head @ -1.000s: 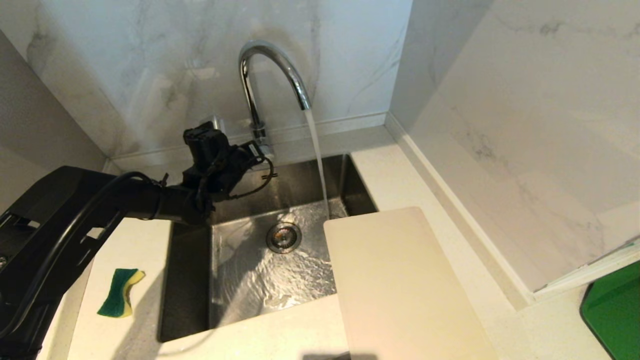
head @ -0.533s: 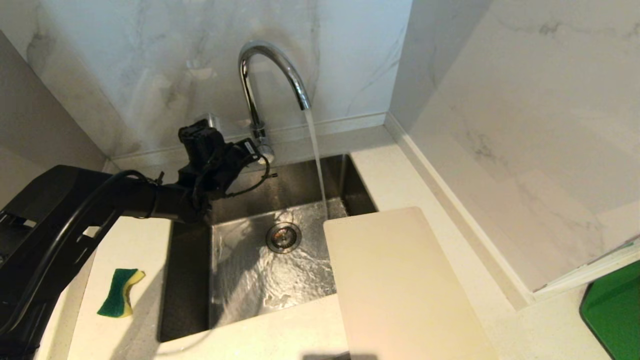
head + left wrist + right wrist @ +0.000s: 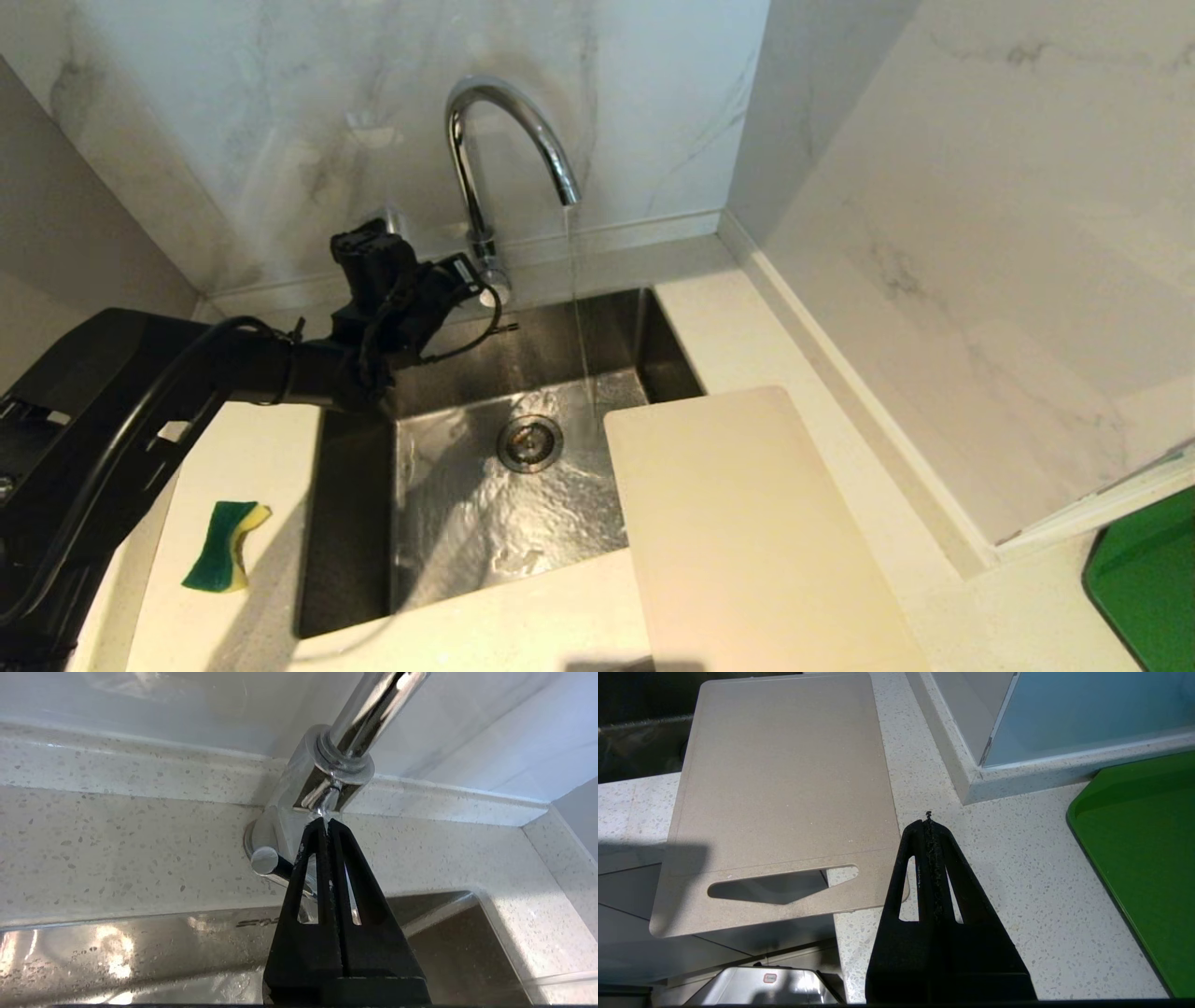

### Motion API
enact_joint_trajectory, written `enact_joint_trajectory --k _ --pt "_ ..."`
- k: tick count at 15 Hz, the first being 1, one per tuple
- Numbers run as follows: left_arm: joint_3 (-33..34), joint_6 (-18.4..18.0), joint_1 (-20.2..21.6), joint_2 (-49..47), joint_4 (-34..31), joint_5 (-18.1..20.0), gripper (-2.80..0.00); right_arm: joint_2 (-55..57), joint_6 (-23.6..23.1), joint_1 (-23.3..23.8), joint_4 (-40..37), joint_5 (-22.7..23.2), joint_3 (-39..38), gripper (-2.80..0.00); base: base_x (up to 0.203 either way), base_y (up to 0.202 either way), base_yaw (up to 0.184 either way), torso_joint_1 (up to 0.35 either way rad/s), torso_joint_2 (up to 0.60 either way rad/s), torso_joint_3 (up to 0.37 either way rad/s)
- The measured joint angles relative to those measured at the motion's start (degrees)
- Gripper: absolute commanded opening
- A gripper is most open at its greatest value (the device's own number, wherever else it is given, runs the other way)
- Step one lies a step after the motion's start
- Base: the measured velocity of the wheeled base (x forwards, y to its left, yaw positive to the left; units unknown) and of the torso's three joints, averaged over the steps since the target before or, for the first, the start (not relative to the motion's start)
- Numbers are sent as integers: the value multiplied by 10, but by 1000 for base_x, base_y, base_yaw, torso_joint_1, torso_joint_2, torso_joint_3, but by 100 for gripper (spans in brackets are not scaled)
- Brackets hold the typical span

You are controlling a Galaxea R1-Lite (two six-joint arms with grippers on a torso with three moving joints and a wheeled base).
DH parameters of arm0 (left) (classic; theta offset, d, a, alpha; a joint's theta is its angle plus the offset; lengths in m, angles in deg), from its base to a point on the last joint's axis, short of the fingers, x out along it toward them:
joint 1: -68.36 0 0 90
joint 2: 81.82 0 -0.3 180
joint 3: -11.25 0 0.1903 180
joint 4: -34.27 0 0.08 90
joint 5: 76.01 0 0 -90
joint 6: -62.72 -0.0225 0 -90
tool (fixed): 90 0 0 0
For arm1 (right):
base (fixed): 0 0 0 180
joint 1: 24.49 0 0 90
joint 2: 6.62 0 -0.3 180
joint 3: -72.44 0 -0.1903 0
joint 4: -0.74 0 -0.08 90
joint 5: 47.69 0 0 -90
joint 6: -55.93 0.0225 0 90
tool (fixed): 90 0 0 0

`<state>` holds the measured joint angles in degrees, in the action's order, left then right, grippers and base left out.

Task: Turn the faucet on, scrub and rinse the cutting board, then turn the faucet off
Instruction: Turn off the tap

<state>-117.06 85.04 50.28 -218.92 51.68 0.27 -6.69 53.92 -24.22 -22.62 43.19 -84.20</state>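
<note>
The faucet [image 3: 504, 140] stands at the back edge of the sink [image 3: 355, 523], its arched spout reaching out over the basin. A thin stream of water [image 3: 577, 308] falls from the spout tip into the basin, landing just beside the drain [image 3: 529, 442], and the steel floor around the drain is wet and rippled.

The left gripper [image 3: 325, 823] is at the faucet's base, on the side away from the cutting board. Its two black fingers are pressed flat together with nothing between them, and their joined tips touch or nearly touch the chrome body just under the collar of the neck. The small side lever [image 3: 265, 860] juts out of the base right beside the fingers; whether they press on it cannot be told.

The cutting board [image 3: 747, 532] lies flat on the counter [image 3: 803, 336] on the side of the sink opposite the left arm, one edge overhanging the basin and its handle-slot end projecting past the counter's front edge.

The right gripper [image 3: 928, 821] hangs over the counter just beside the board's slot end, its fingers closed on nothing.

A green-and-yellow sponge [image 3: 224, 546] rests on the counter on the far side of the sink from the board. A bright green tray [image 3: 1143, 858] lies well beyond the board, away from the sink.
</note>
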Motion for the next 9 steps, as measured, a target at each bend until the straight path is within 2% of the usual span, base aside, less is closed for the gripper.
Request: enact_joint_trajectory --k 9 --pt "-12 0 1 -9 -4 1 -280 0 0 0 0 0 0 -280 0 0 0 0 0 0"
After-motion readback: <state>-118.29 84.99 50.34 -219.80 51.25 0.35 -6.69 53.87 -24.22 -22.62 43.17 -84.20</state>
